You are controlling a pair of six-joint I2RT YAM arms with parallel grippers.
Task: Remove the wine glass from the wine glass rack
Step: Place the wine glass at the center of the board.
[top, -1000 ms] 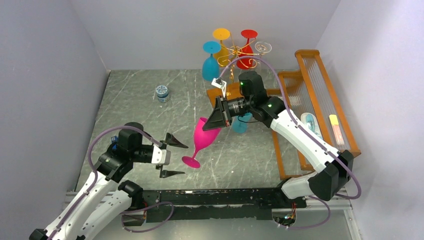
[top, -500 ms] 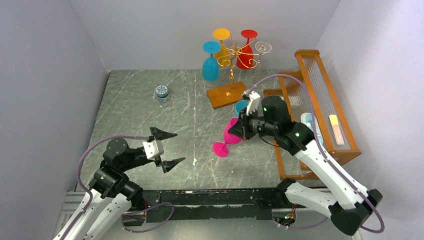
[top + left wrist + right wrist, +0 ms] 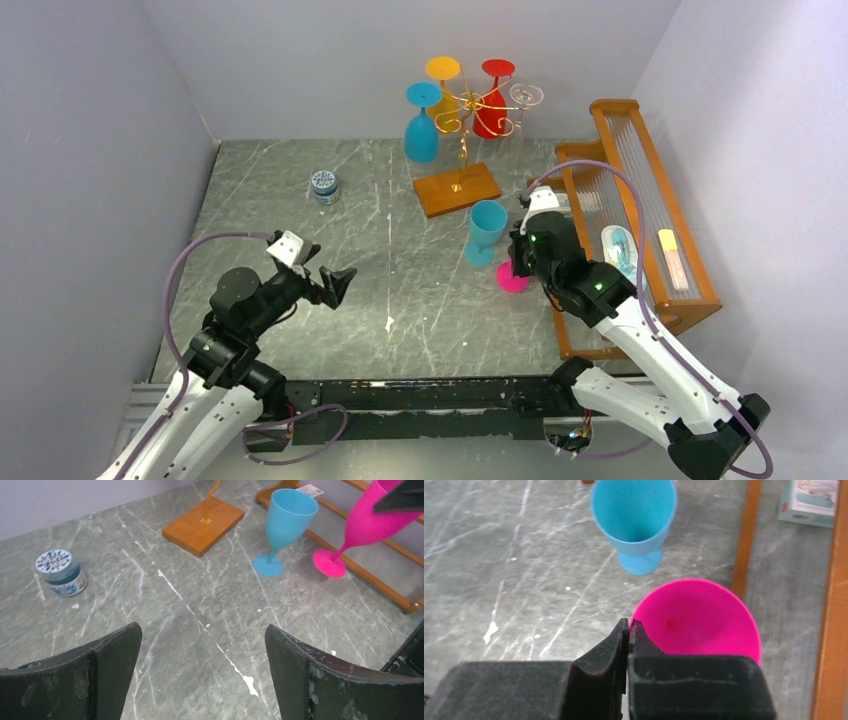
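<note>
Swung right from mid-table, the hot-pink plastic wine glass (image 3: 512, 278) tilts beside an upright blue plastic goblet (image 3: 486, 228), clear of the gold wire wine glass rack (image 3: 457, 188), rim pinched by the right gripper (image 3: 629, 630), apparently for set-down; left gripper (image 3: 202, 640) spread.

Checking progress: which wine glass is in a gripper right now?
The pink glass, tilted, with the right gripper shut on its rim. The light-blue glass stands free beside it; the rest hang on the rack.
</note>
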